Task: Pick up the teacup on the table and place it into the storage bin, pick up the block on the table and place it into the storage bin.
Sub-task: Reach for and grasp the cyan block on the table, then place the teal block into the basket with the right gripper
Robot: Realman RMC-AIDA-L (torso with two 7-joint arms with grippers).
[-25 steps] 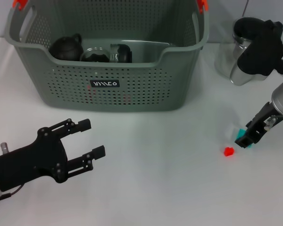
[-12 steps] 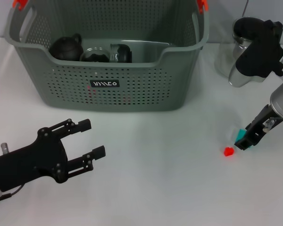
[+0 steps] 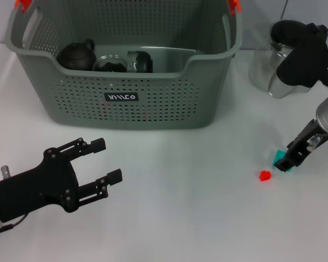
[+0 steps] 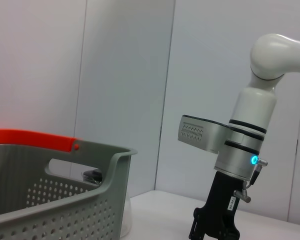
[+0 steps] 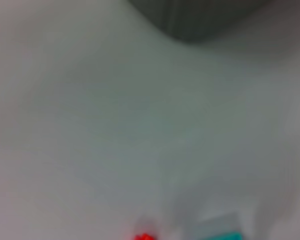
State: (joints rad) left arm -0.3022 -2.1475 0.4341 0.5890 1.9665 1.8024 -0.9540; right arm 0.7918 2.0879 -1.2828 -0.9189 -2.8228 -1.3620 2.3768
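Observation:
The grey-green storage bin (image 3: 126, 82) with orange clips stands at the back centre and also shows in the left wrist view (image 4: 65, 200). A small teal and clear teacup (image 3: 277, 157) sits on the table at the right. It also shows in the right wrist view (image 5: 217, 227). A small red block (image 3: 265, 176) lies just in front of it, and shows in the right wrist view too (image 5: 144, 236). My right gripper (image 3: 291, 159) is low at the teacup's right side, touching or almost touching it. My left gripper (image 3: 105, 161) is open and empty at the front left.
A black teapot (image 3: 76, 54) and glass items (image 3: 123, 61) lie inside the bin. A glass teapot with a black lid (image 3: 273, 65) stands at the back right, partly behind my right arm. White table (image 3: 186, 207) spreads between the two grippers.
My right gripper shifted a little to the left and came back beside the teacup. The teacup, red block and left arm have not moved.

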